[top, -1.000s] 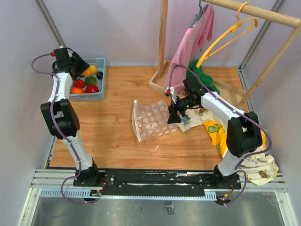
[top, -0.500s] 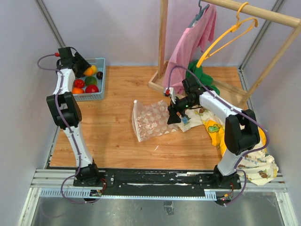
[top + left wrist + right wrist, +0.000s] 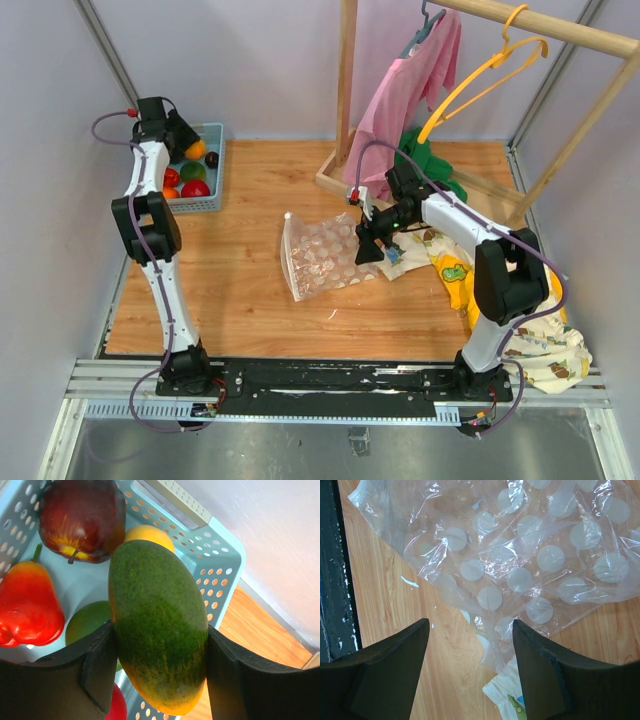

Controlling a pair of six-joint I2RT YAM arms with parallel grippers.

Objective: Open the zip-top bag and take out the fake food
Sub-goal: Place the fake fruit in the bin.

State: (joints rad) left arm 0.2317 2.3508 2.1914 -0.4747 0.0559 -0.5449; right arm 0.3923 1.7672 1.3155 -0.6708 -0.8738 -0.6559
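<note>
My left gripper (image 3: 157, 672) is shut on a green and yellow mango (image 3: 157, 625), a piece of the fake food, held just above the pale blue basket (image 3: 220, 555). In the top view this gripper (image 3: 186, 146) is over the basket's far end. Other fake food lies in the basket: a dark red apple (image 3: 82, 517), a red pear-shaped fruit (image 3: 27, 607) and a green fruit (image 3: 87, 622). The clear zip-top bag (image 3: 325, 255) lies flat and looks empty on the wooden table. My right gripper (image 3: 470, 645) hovers open over the bag's (image 3: 520, 555) right edge, nothing between its fingers.
A yellow-and-white cartoon-print cloth (image 3: 455, 270) lies right of the bag, its corner (image 3: 512, 697) under my right gripper. A wooden clothes rack (image 3: 345, 90) with a pink garment (image 3: 405, 85) and yellow hanger stands at the back. The basket (image 3: 190, 205) sits at the back left by the wall.
My left arm has moved down and a little to the right, carrying the mango over the basket. The right arm and the bag have stayed put.
</note>
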